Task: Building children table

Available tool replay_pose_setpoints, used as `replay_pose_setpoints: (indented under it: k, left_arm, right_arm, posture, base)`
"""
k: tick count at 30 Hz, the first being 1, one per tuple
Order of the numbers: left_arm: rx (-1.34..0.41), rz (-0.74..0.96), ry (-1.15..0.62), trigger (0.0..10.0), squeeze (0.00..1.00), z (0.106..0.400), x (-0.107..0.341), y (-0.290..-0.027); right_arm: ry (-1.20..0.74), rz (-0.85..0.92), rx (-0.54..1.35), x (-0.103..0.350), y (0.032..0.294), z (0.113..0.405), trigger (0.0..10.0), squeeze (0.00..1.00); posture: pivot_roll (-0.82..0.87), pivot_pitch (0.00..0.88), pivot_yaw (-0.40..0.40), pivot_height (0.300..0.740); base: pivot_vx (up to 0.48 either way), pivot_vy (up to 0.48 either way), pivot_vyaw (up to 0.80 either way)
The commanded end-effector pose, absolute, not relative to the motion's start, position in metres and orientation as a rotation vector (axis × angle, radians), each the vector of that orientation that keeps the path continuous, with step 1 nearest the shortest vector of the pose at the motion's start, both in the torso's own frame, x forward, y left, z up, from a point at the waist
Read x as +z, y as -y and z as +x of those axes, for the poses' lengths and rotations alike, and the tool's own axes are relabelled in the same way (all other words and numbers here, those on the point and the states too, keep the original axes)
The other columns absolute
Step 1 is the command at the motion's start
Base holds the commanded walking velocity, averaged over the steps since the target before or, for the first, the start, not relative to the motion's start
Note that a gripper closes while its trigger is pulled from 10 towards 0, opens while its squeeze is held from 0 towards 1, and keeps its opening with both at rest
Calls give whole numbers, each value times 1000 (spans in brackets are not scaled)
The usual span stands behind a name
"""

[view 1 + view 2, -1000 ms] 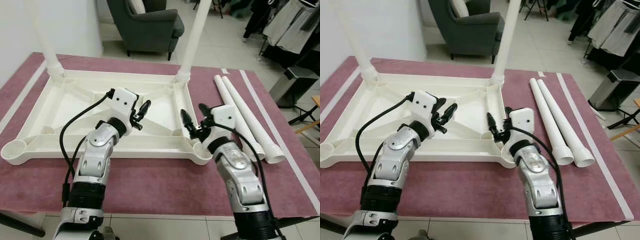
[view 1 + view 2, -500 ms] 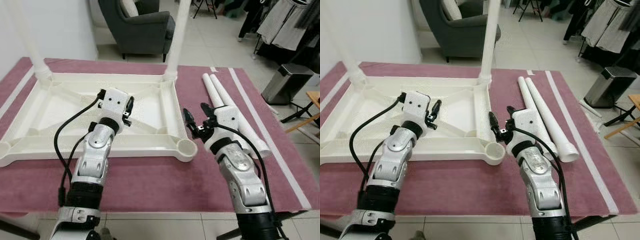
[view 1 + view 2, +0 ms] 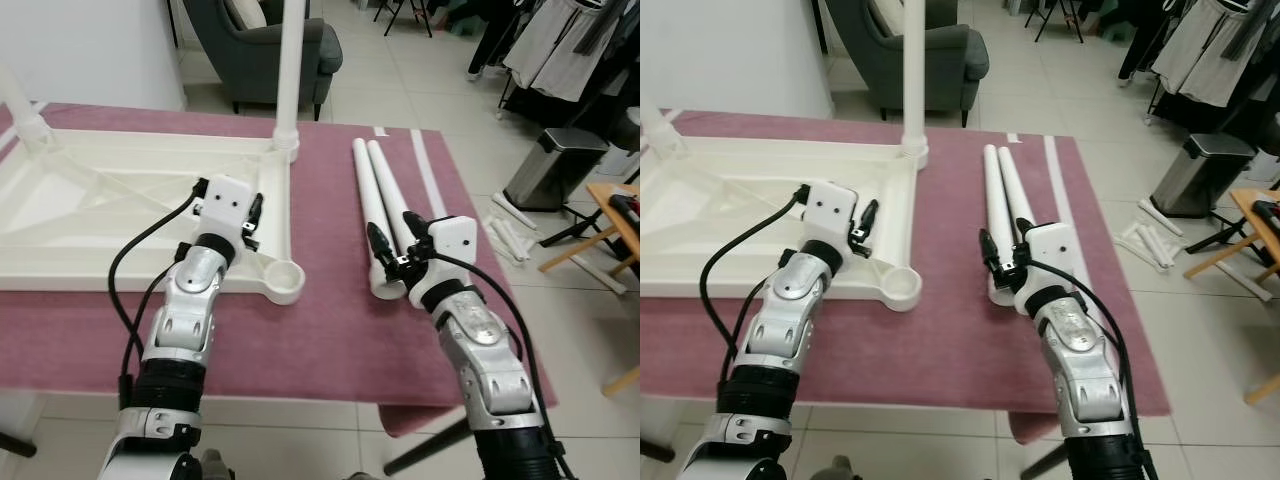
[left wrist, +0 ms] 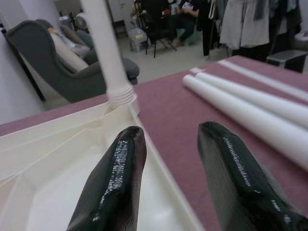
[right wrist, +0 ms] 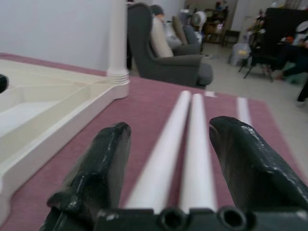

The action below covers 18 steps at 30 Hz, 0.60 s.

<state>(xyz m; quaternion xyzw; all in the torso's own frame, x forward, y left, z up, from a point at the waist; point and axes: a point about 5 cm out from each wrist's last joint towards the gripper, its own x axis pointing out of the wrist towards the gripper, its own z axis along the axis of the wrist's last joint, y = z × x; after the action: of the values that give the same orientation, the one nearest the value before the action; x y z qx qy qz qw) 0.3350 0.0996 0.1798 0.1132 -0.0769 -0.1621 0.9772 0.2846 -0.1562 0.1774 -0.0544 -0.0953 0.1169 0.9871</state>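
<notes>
Tabletop (image 3: 120, 190) lies inverted on our maroon bench (image 3: 330, 320), two legs fitted; left pincer (image 4: 168, 178) gapes wide above its corner, right pincer (image 5: 168, 168) wide over two loose legs (image 3: 385, 215)

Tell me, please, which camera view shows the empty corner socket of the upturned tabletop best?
The left eye view: the empty corner socket faces the camera, open and round, beside the left gripper. The right eye view shows the same socket equally whole. The wrist views show the tabletop's ribs and rim.

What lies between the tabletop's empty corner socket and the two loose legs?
Only bare maroon cloth separates the corner socket from the loose legs, seen in both eye views.
</notes>
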Motion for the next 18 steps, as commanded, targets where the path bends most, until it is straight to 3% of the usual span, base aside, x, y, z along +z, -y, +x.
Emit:
replay_pose_setpoints:
  k: [1,14,18]
  left_arm:
    - [-253,219,121,10000,0,338,174,-110]
    - [-244,246,111,10000,0,338,171,-113]
    - [-242,235,102,10000,0,339,170,-113]
  right_arm:
    - [198,-100,254,178,150,284,10000,0]
    - [193,-101,252,176,150,283,10000,0]
    - [191,-100,252,175,149,283,10000,0]
  posture:
    - [73,0,-16,740]
    - [74,0,-10,740]
    - [74,0,-9,740]
  base:
    - [0,480,0]
    - [0,37,0]
    - [0,480,0]
